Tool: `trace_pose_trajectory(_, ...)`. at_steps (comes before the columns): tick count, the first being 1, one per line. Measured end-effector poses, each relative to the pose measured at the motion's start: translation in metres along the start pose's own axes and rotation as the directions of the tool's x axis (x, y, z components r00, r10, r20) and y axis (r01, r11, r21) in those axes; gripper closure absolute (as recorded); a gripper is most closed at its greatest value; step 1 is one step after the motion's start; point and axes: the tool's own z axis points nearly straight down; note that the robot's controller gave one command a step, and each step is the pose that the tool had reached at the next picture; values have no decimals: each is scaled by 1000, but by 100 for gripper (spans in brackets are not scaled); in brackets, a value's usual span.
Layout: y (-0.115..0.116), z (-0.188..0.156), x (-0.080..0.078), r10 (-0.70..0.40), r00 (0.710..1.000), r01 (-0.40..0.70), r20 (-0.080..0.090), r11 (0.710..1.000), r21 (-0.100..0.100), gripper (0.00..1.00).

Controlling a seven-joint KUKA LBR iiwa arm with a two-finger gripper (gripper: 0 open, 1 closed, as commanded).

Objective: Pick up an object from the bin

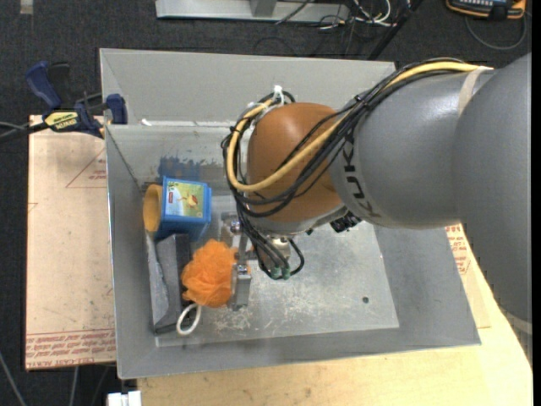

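End effector [241, 279] low in bin [338, 307], pressed against right edge of orange mesh pouf [209, 274]; open or closed: cannot tell. Arm enters from right, bends steeply down, orange wrist cover [287, 163] above end effector. Blue box [184, 205] up-left of it; dark grey slab [166, 277] left of pouf.

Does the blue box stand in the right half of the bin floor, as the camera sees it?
No, the blue box stands by the left wall of the bin, directly behind the orange mesh pouf.
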Motion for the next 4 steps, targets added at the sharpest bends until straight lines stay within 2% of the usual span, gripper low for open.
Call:
trace_pose_trajectory(1,-15,41,3,-59,998,59,3,998,-2,0)
trace_pose_trajectory(2,-13,93,-16,-228,974,228,1,974,0,100)
trace_pose_trajectory(3,-13,93,-16,-228,974,228,1,974,-1,100)
trace_pose_trajectory(4,-17,-82,-24,-235,972,235,13,972,-1,100)
